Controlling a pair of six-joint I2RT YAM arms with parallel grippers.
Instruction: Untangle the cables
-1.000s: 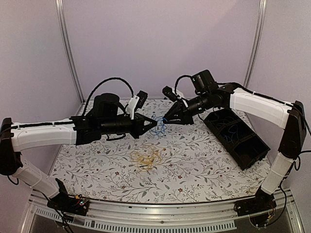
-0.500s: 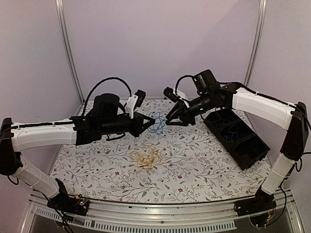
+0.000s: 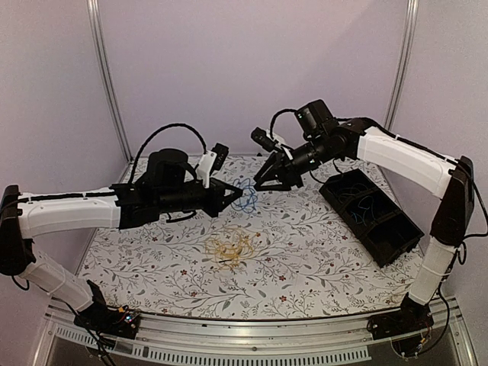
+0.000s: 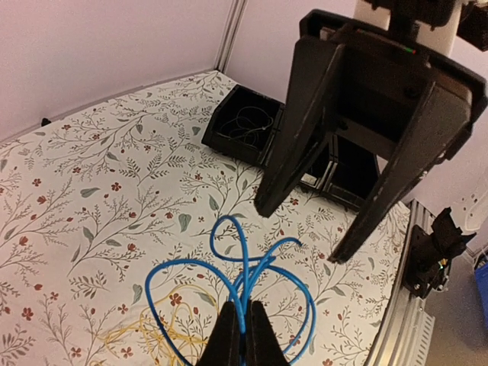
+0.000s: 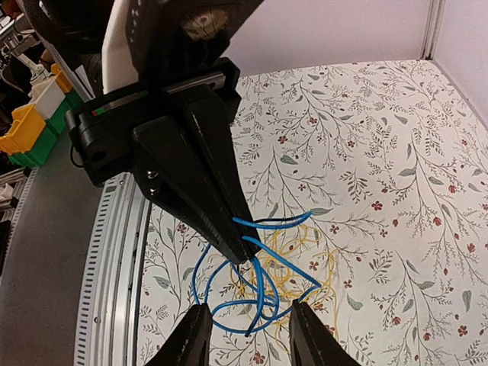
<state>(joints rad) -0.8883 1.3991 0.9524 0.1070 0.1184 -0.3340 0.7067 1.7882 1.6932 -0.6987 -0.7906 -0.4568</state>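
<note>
Left hand (image 4: 244, 335): fingers pressed tight together, pinching the blue cable (image 4: 242, 293) at the point where its strands bunch; the hand is raised off the counter (image 3: 305, 259).
Right hand (image 5: 248, 335): fingers spread moderately wide with nothing gripped between them; it is raised off the counter, tips pointing at the left hand's tips, and the two hands are close together.
Blue cable: it fans out from the left hand's fingertips in several open loops and hangs in the air. Its loose loops and ends reach into the space in front of the right hand's fingers. In the right wrist view one strand end dips towards the gap between those fingers; I cannot tell whether it touches them.
Yellow cable (image 3: 231, 249): a small loose tangle lying flat on the counter, below both hands and on their near side, apart from the blue cable.
Black bin (image 3: 352, 229): divided into compartments, it rests on the counter under the right arm, behind the right hand and well apart from the left hand. Thin dark wire lies in one compartment.
Counter: covered by a pale cloth printed with leaves and small red flowers; both hands hover over its far middle.
</note>
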